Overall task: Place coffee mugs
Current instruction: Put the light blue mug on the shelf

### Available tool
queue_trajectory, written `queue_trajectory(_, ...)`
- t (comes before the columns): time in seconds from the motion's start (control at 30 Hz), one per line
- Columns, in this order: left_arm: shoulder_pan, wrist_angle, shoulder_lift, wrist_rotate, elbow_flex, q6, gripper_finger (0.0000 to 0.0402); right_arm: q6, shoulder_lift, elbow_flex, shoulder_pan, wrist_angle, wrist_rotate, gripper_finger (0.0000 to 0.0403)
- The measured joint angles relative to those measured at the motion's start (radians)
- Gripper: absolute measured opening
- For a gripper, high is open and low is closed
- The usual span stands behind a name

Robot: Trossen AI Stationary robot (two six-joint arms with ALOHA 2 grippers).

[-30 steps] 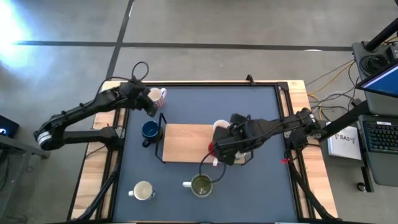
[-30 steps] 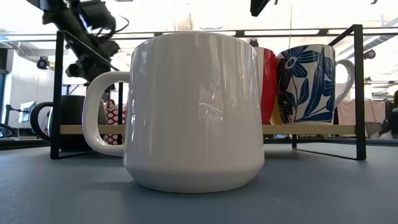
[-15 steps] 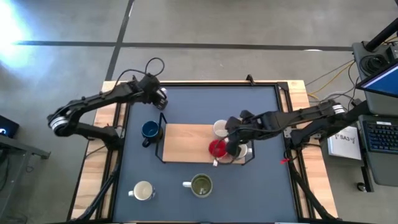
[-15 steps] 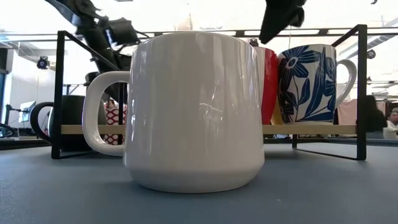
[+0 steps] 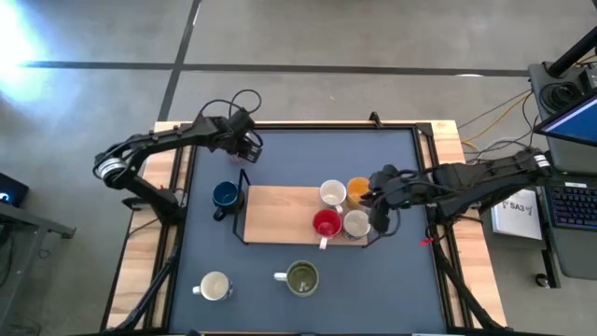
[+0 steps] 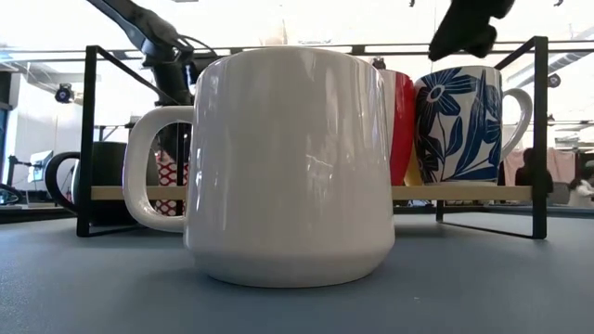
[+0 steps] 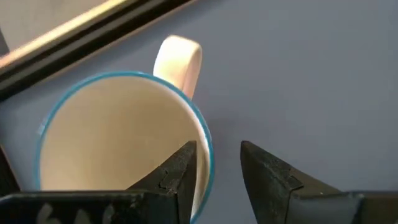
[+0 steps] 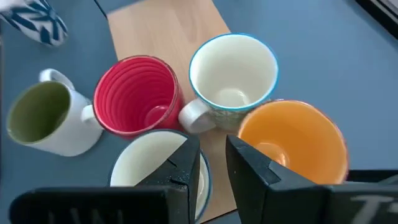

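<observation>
Left end effector astride mug rim

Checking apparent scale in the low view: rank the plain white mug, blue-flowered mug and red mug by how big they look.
1. Plain white mug, largest by far, though it stands nearest the camera, so true size is unsure.
2. Blue-flowered mug.
3. Red mug, only a sliver showing behind the white one, so this rank is unsure.

Blue-rimmed mug half cut off

Two dark jointed arms, black looping cables, angular black end effector fingers.
</observation>
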State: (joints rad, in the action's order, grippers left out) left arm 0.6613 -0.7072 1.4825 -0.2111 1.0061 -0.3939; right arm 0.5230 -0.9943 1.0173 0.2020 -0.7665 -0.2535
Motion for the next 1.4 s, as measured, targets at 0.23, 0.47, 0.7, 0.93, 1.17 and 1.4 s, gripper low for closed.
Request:
queue_trajectory(0.23, 0.0, -0.003, 0.043, 0.0, -0.001, -0.044, 0.0085, 0.0, 0.167, -0.188, 0.0, 0.163, 0.0, 0.0063)
queue_trajectory(0.47, 0.0, 0.008, 0.039, 0.009, -0.001, -0.071, 0.0011, -0.018, 0.258, -0.318, 0.0, 0.219, 0.001, 0.0059)
queue_trajectory(0.7, 0.0, 0.005, 0.039, 0.019, 0.038, -0.091, 0.0007, 0.007, 0.331, -0.401, 0.0, 0.243, 0.017, 0.0058)
queue_trajectory(0.93, -0.011, -0.06, 0.039, 0.013, 0.203, -0.071, 0.0007, -0.01, 0.403, -0.444, 0.002, 0.237, 0.031, 0.0058)
queue_trajectory(1.17, -0.101, -0.23, 0.037, 0.011, 0.376, -0.102, 0.0006, -0.011, 0.492, -0.536, 0.004, 0.206, 0.078, 0.0058)
queue_trajectory(1.4, -0.298, -0.256, 0.037, 0.007, 0.473, -0.219, 0.0007, -0.007, 0.57, -0.609, 0.003, 0.218, 0.082, 0.0059)
